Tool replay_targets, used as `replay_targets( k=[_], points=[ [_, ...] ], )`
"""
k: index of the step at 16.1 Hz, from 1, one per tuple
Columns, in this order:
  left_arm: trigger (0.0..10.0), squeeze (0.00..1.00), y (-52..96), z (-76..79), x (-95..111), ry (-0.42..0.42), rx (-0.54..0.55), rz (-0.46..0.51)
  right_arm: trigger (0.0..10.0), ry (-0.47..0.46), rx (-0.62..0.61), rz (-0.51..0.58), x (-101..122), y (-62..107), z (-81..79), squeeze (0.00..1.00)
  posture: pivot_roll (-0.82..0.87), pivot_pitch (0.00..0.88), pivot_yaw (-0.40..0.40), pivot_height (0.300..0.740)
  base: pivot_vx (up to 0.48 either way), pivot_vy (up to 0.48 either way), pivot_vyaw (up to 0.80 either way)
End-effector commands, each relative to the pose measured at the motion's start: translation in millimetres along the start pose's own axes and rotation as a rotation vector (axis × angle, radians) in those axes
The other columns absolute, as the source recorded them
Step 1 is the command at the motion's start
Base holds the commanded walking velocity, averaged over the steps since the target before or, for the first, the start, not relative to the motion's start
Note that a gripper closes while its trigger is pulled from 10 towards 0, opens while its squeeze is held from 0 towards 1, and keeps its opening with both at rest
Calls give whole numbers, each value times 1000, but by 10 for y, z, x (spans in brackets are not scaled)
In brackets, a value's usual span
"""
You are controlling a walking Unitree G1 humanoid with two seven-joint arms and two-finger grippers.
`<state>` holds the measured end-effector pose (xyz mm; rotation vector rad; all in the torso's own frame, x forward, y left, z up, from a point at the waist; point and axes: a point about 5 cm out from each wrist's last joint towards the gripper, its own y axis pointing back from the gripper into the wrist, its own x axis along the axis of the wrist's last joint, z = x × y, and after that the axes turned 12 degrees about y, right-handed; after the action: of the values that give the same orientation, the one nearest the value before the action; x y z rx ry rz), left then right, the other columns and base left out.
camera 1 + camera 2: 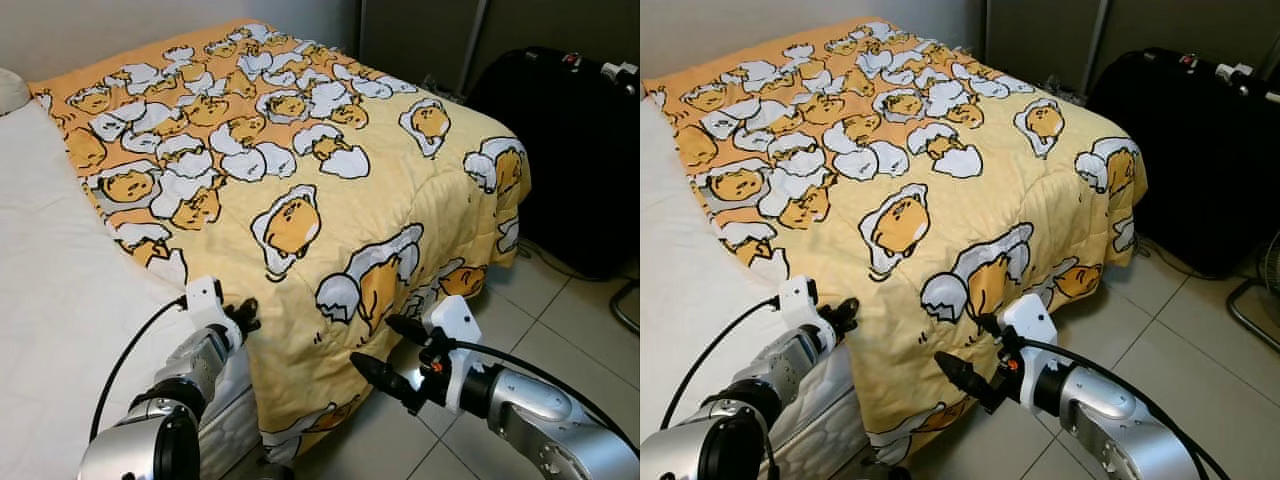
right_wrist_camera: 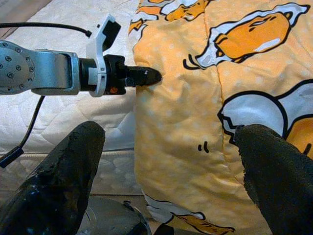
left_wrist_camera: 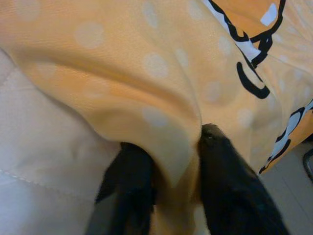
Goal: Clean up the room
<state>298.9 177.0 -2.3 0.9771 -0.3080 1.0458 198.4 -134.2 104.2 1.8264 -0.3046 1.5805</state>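
Left wrist view has the left pincer [image 3: 171, 181] pinched on a fold of the soft, quilted orange blanket [image 1: 300, 180], polka-dotted up close. Left eye view adds the blanket's egg cartoons, its long axis running up the bed [image 1: 50, 300] and its corner draping over the foot. Beside that corner, the right pincer [image 1: 388, 348] hangs spread wide, empty, near a black suitcase [image 1: 570, 150].

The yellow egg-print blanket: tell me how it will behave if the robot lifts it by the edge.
The blanket is probably floppy: it drapes over the bed's corner and folds where the left gripper pinches it. It looks quilted, so likely bulky but light. Lifted at one edge, the rest would probably sag and drag. The right gripper hangs open beside the hanging edge.
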Motion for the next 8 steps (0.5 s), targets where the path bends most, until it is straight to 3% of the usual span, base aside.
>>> replay_targets(
  k=[1,4,8],
  points=[
    [0,0,18,-57,53,-25,20,17,10000,9,14,14,32,-29,-12,0,-143,31,113,740,0,0,0],
    [0,0,16,-47,64,-25,16,24,10000,10,17,13,28,-30,-14,0,-138,31,115,740,0,0,0],
    [0,0,9,-53,176,-219,128,44,10000,8,4,17,17,-35,-12,0,-131,25,130,740,0,0,0]
  ],
)
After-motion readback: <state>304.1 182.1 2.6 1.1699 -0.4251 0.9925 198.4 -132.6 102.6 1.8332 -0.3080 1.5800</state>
